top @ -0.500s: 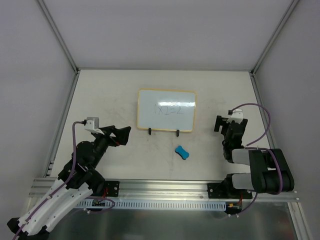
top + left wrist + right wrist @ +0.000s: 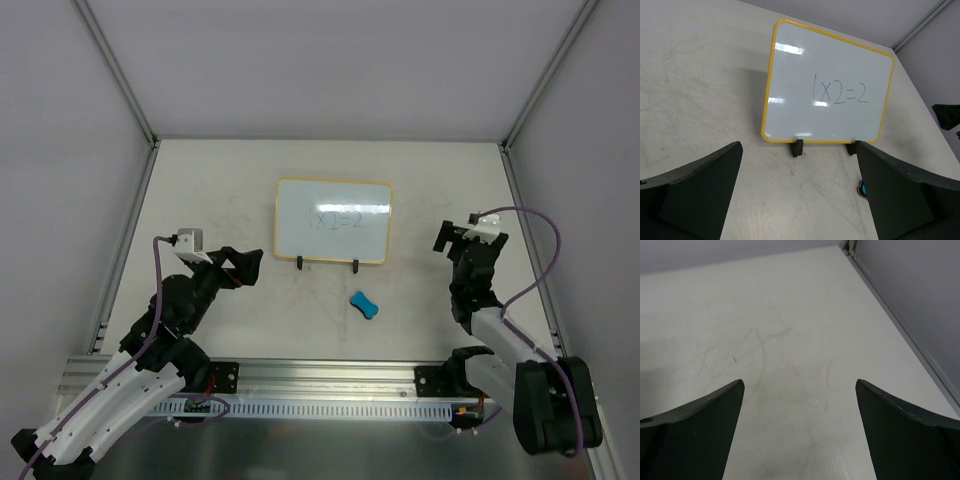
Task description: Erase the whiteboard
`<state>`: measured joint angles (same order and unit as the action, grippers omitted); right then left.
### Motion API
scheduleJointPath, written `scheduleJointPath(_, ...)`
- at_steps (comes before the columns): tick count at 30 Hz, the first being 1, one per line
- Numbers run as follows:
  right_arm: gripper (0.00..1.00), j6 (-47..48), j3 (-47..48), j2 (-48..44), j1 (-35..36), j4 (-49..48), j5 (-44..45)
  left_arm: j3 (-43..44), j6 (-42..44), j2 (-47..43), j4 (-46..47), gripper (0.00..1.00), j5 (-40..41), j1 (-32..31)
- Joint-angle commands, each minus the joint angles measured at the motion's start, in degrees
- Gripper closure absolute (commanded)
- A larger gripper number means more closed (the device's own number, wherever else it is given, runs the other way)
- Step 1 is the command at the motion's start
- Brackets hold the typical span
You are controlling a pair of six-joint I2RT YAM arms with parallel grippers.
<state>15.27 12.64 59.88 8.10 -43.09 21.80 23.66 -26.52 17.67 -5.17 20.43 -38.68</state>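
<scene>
The whiteboard [image 2: 332, 220] stands on two black feet mid-table, yellow-framed, with "1x2=2" written on it; it also shows in the left wrist view [image 2: 827, 90]. A small blue eraser [image 2: 364, 305] lies in front of it, a sliver showing in the left wrist view [image 2: 863, 189]. My left gripper [image 2: 243, 264] is open and empty, left of the board's near corner. My right gripper [image 2: 452, 238] is open and empty, right of the board, over bare table [image 2: 790, 365].
Grey walls and metal frame posts [image 2: 115, 70] enclose the table on three sides. An aluminium rail [image 2: 330, 385] runs along the near edge. The table edge and wall show at right in the right wrist view [image 2: 905, 330].
My right arm has moved, its gripper rising a little. My left gripper has stayed where it was.
</scene>
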Motion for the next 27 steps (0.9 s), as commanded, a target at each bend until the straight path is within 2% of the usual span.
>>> scheduleJointPath(1,0.01,-10.4,6.8,-12.7,0.3,14.4,3.9,2.1,-0.1,1.6,2.1,0.01,3.0,-0.4)
scheduleJointPath(5,0.01,-19.6,10.7,-22.7,0.3,25.6,-8.9,1.7,-0.6,1.9,4.5,0.01,2.9,-0.3)
scheduleJointPath(7,0.01,-27.2,10.2,-25.9,0.3,27.5,-9.2,1.3,-0.3,2.2,5.8,0.01,2.7,-0.3)
scheduleJointPath(9,0.01,-26.6,8.7,-30.8,0.3,27.5,-14.6,1.4,0.5,2.5,8.3,0.01,2.1,-0.3)
scheduleJointPath(12,0.01,-27.0,11.9,-33.7,0.3,34.9,-17.1,2.7,3.4,3.9,9.8,0.01,3.5,-0.3)
scheduleJointPath(14,0.01,-26.1,14.2,-34.2,0.3,42.0,-19.2,3.2,4.5,5.4,11.2,0.01,3.3,-0.3)
scheduleJointPath(18,0.01,-26.8,16.7,-34.9,0.6,47.9,-25.8,3.7,5.3,8.9,16.1,0.01,0.3,2.2)
scheduleJointPath(20,0.01,-26.8,18.5,-34.4,0.7,51.5,-27.0,3.4,4.2,10.7,19.3,0.01,-4.4,4.9)
scheduleJointPath(25,0.01,-25.1,21.8,-32.2,1.6,57.0,-30.4,4.1,-0.9,17.4,24.2,0.01,-22.0,18.5)
scheduleJointPath(27,0.01,-24.4,23.6,-30.5,2.1,58.3,-31.6,5.9,-0.9,19.6,25.6,0.01,-25.3,21.1)
